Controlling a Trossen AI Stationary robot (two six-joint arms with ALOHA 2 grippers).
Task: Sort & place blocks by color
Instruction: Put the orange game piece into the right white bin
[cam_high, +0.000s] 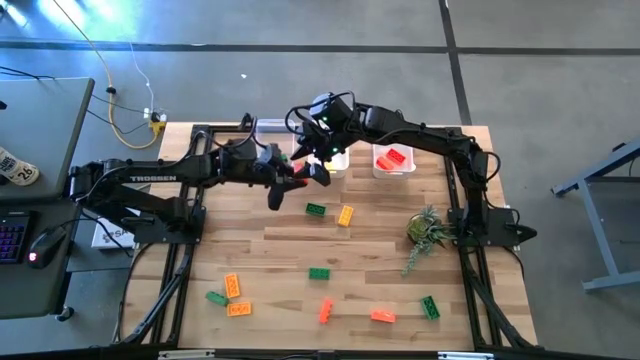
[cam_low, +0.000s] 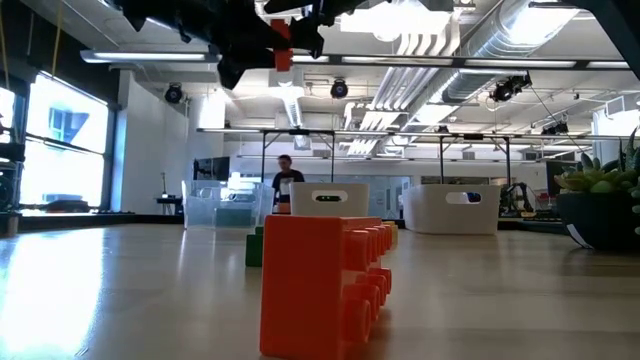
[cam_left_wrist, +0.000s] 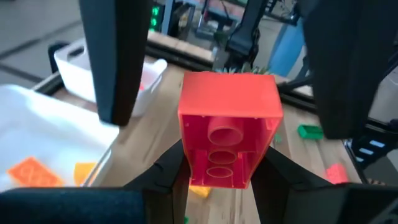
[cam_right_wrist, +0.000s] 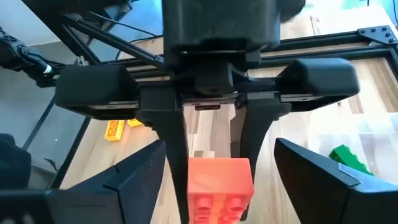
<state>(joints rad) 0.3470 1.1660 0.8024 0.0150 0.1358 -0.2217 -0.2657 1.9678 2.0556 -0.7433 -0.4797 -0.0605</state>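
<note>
Upper centre of the high view: left end effector (cam_high: 297, 181) grasps 1 red block (cam_left_wrist: 227, 127); right end effector (cam_high: 318, 146), fingers spread, faces it.

**Glossy plastic on pale wood**

The table (cam_high: 370, 285) is pale wood in jointed strips, smooth with a soft sheen. The red block (cam_left_wrist: 227, 127) is glossy moulded plastic, hollow underneath with round tubes. The left end effector (cam_left_wrist: 219, 163) holding it is matt dark plastic. The bins (cam_left_wrist: 37, 134) are smooth, plastic, two opaque white and the left one clear. The frame (cam_high: 190, 250) around the table is matt black metal. The floor (cam_high: 560, 80) looks like smooth concrete.
</note>
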